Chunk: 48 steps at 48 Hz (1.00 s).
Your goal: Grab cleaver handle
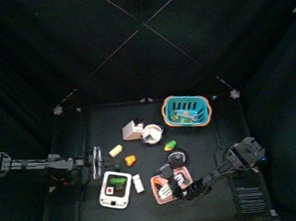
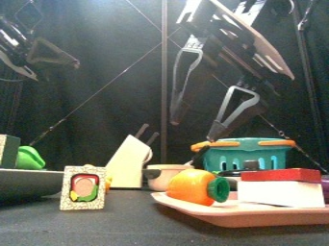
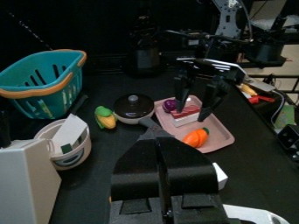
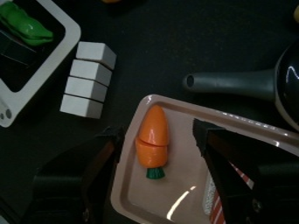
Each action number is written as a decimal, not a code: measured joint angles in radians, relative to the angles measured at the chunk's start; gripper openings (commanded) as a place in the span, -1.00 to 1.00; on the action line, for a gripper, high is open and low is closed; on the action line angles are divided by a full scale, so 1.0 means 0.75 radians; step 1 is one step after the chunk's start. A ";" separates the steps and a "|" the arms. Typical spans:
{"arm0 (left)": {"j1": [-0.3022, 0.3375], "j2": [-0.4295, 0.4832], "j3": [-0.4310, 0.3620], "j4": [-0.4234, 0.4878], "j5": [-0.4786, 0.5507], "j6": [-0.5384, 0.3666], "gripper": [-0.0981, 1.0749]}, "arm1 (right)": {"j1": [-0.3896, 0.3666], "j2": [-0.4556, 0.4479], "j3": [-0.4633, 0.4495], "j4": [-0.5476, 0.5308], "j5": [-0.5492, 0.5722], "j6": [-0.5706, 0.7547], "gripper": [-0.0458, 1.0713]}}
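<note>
Two objects are seen nearest the table's front edge: the printed end of a row of white blocks on the left, and a pink tray [image 2: 244, 213] on the right. On the tray an orange carrot [image 2: 199, 186] is laid, and just beside it a white slab with a dark red top edge [image 2: 280, 185].

Above the tray the right gripper [image 4: 158, 140] is held with its jaws spread nearly to the full. Nothing is gripped: the carrot is framed between the two jaws in the right wrist view, and no contact with it is seen. The row of white blocks [image 4: 87, 79] is seen beside the tray, and a dark pot [image 3: 131, 108] just beyond it.

Farther back, a white knife block [image 2: 129, 159] is stood near the middle of the table, with a teal basket [image 2: 244, 154] behind and to the right.

At the table's left side the left gripper [image 3: 163, 153] is kept well apart from the tray. Its jaws are seen pressed together, and nothing is held between them.
</note>
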 measured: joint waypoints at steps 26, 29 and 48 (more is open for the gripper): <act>0.000 0.000 0.000 -0.002 0.000 0.000 -0.81 | -0.317 -0.393 0.307 -0.233 -0.235 -0.006 0.77; 0.000 0.000 0.000 -0.002 0.000 0.000 -0.81 | -0.399 -0.436 0.352 -0.247 -0.335 -0.006 0.77; 0.022 0.000 0.004 -0.002 0.000 0.000 -0.81 | -0.875 -0.620 0.550 -0.282 -0.912 -0.006 0.77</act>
